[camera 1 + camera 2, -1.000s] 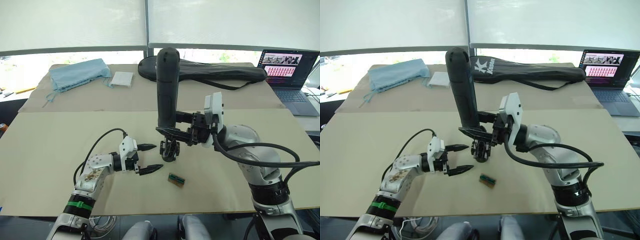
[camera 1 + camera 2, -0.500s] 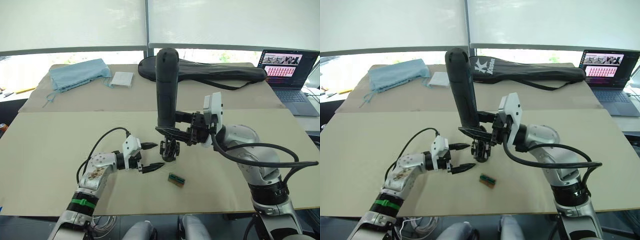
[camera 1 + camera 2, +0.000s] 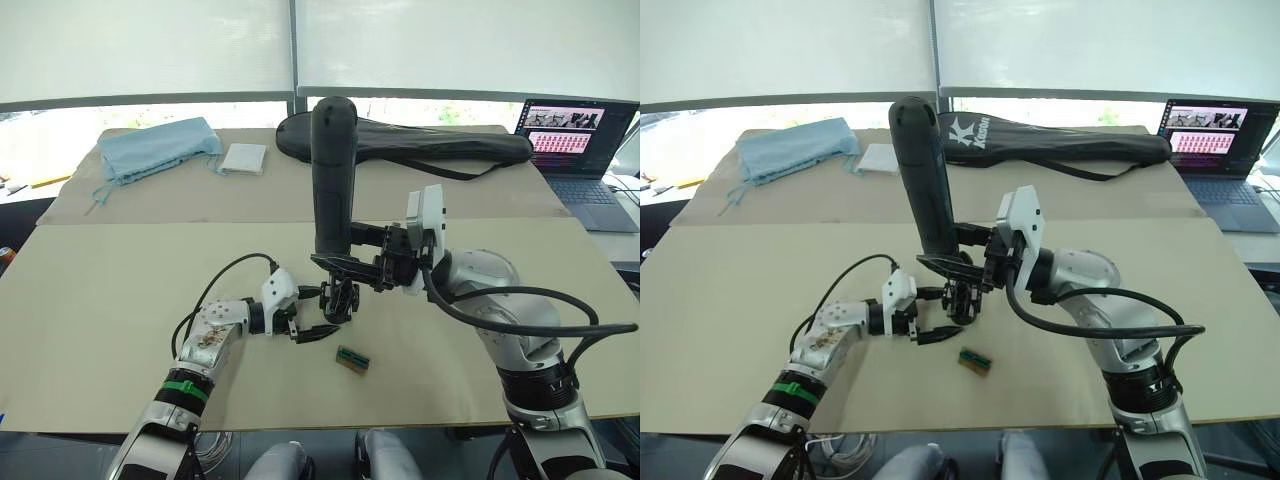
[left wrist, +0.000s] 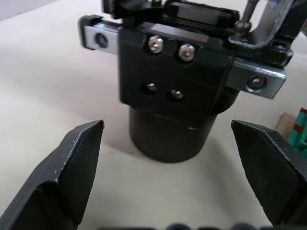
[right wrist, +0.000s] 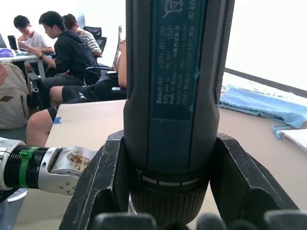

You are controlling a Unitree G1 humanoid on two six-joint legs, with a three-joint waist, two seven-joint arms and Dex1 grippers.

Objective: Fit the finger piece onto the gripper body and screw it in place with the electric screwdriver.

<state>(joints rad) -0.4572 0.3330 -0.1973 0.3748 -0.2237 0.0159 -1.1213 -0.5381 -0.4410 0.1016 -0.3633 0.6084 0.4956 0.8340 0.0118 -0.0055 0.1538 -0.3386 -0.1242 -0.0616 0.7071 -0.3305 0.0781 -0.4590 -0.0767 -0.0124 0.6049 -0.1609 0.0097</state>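
Mid-table, toward the near edge, the small matte-black gripper body (image 4: 172, 103) stands on its round cylindrical base, screw heads showing on its blocky face. The thick matte-black cylindrical electric screwdriver (image 3: 333, 175) stands upright over it, clamped in the right gripper (image 5: 165, 191) jaws. The left gripper (image 3: 312, 313) jaws are wide apart, flanking the body without touching. A small green-and-brown block (image 3: 352, 359) lies just nearer the edge. At the far edge lie a long black fabric bag (image 3: 420, 140), a crumpled blue cloth (image 3: 155, 148) and, at the far right corner, a laptop (image 3: 580, 150).

My right gripper (image 3: 352, 262) is clamping the electric screwdriver (image 3: 332, 175), a thick matte-black cylinder standing upright, bit pointing down onto the gripper body (image 4: 172, 96). That black block on its round base is sitting on the table, between my left gripper's (image 4: 177, 177) 2 spread fingers.
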